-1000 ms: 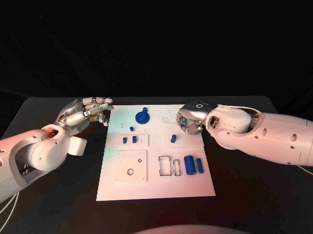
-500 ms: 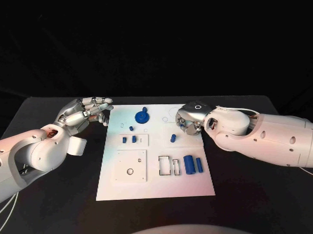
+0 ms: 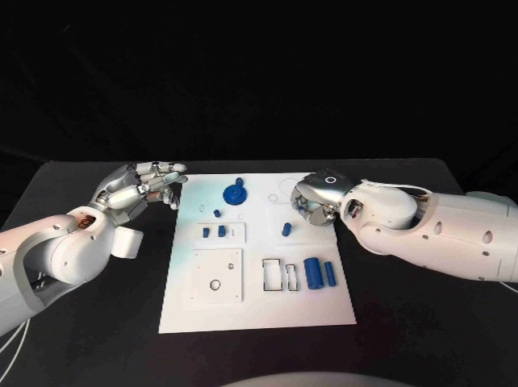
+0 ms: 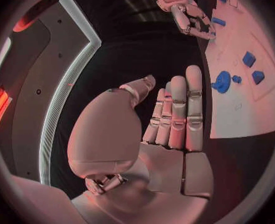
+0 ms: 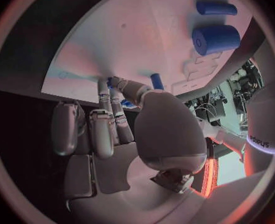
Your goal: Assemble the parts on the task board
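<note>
Task board [image 3: 259, 306]: white plate lying mid-table between my two hands, carrying a round blue part [image 3: 235, 194] near its far edge, a small blue peg [image 3: 287, 229] just beside my right hand, and two blue cylinders [image 3: 319, 272] side by side toward its right edge. My left hand [image 3: 140, 189]: off the board's left edge, fingers straight and close together, holding nothing. My right hand [image 3: 311, 201]: over the board's far right corner, fingers curled down toward the surface by the peg; whether they grip anything I cannot tell

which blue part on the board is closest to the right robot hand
The small blue peg, standing alone just beside the right robot hand; the two cylinders lie nearer the robot.
</note>
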### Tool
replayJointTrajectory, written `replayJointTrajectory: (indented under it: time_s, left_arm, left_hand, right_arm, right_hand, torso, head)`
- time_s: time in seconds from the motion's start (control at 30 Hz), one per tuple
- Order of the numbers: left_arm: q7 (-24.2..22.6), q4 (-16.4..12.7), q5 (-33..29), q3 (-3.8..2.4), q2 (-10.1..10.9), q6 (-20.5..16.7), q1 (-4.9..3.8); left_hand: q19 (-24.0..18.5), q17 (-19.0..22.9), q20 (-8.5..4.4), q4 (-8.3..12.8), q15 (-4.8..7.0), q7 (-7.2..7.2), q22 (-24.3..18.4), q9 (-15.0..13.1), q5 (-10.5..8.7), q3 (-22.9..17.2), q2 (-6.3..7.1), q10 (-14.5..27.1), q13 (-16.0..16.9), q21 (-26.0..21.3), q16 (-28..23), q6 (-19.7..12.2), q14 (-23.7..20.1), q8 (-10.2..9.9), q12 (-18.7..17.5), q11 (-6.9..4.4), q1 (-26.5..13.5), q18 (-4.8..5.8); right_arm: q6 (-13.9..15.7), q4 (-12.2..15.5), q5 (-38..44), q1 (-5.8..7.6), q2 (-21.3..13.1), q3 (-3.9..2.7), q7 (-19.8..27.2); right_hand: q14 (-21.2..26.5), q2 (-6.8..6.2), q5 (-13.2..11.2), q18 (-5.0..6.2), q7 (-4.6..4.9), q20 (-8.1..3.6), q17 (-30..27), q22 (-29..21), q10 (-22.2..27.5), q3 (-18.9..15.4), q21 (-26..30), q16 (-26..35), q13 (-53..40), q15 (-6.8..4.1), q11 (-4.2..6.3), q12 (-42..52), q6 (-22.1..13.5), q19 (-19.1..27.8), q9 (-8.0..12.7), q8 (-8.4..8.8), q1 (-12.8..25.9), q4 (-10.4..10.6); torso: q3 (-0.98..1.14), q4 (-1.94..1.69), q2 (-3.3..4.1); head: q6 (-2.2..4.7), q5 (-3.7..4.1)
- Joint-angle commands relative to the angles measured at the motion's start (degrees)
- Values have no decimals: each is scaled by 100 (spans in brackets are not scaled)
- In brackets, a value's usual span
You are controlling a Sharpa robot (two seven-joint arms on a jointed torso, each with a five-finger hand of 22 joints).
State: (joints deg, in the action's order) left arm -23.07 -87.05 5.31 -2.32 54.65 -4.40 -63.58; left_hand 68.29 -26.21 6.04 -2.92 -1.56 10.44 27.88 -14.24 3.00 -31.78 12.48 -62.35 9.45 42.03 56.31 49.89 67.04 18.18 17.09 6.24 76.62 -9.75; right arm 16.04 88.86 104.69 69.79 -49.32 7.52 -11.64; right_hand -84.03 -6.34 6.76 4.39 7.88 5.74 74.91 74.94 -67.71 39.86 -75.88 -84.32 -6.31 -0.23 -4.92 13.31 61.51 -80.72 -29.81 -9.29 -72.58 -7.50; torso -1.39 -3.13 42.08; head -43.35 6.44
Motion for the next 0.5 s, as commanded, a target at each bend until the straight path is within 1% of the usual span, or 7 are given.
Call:
replayJointTrajectory:
  time_s: [0.03,0.3,0.5]
  left_arm:
    - [-2,-4,21,-5,-11,26,3]
    - [20,-22,23,-5,-15,46,3]
    - [21,-34,23,-5,-10,38,3]
  left_hand:
    - [-17,-8,31,23,0,39,8,11,9,0,-7,35,-10,14,26,12,-39,2,-16,13,57,-65]
    - [-30,-17,37,21,-7,50,10,16,9,5,-8,56,-12,13,28,-5,-56,-6,-19,23,52,-64]
    - [-41,-25,44,13,-16,59,12,21,8,12,-10,71,-14,11,32,-19,-69,-11,-20,32,41,-63]
  right_arm:
    - [7,37,-30,-44,-19,26,37]
    - [111,193,-148,-27,-147,-18,56]
    - [181,411,-220,-2,-297,-52,68]
  right_hand:
    - [-351,19,7,-45,20,-31,234,44,-104,34,-29,-18,-13,-27,101,33,25,-12,-9,-29,-44,-11]
    - [-354,5,-20,-49,20,-30,249,62,-109,31,-43,-26,-22,-25,100,30,31,-18,-22,-35,-18,-2]
    - [-354,-3,-35,-50,18,-29,245,66,-111,28,-45,-26,-27,-25,101,29,33,-18,-28,-39,-6,3]
  torso:
    - [-4,-1,-2]
    - [-7,-4,-2]
    - [-7,2,0]
  head:
    - [9,12]
    - [11,8]
    - [9,-30]
